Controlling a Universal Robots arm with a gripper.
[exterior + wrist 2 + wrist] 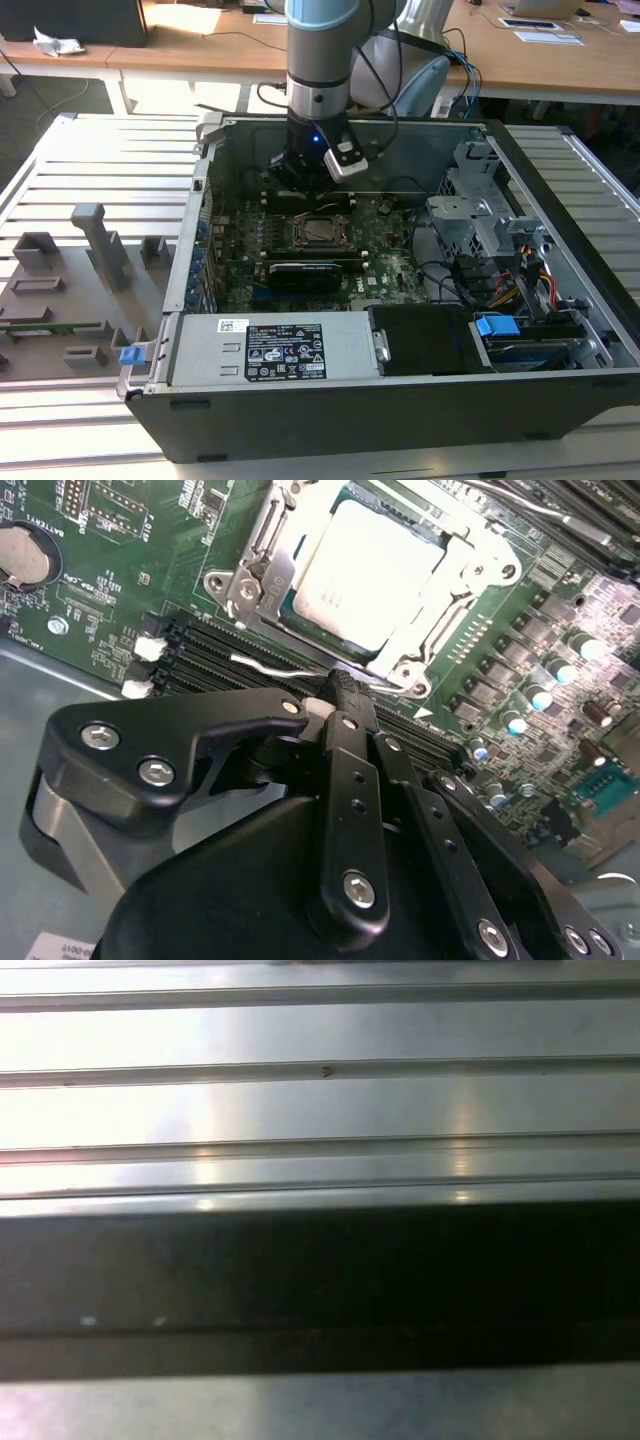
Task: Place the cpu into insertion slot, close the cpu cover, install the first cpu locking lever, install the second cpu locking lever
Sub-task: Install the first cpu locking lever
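Note:
The cpu (372, 568) lies flat in its socket on the green motherboard (120, 570), dull silver top up; the exterior view has the cpu (322, 231) at the middle of the open computer case. The cpu cover (455, 570), a silvery frame, lies down around the chip. A thin wire locking lever (272, 666) sticks out along the socket's near edge. My black gripper (338, 692) is shut, its tips meeting right at that lever's middle; whether they pinch it is hidden. In the exterior view the gripper (305, 185) hangs just behind the socket.
Memory slots (215, 645) run beside the socket, and a round battery (22, 556) sits nearby. A long black card (318, 272) lies in front of the socket. The case holds a power supply (270, 350) and drive cages (480, 215). Grey fixtures (70, 280) rest on the ribbed table.

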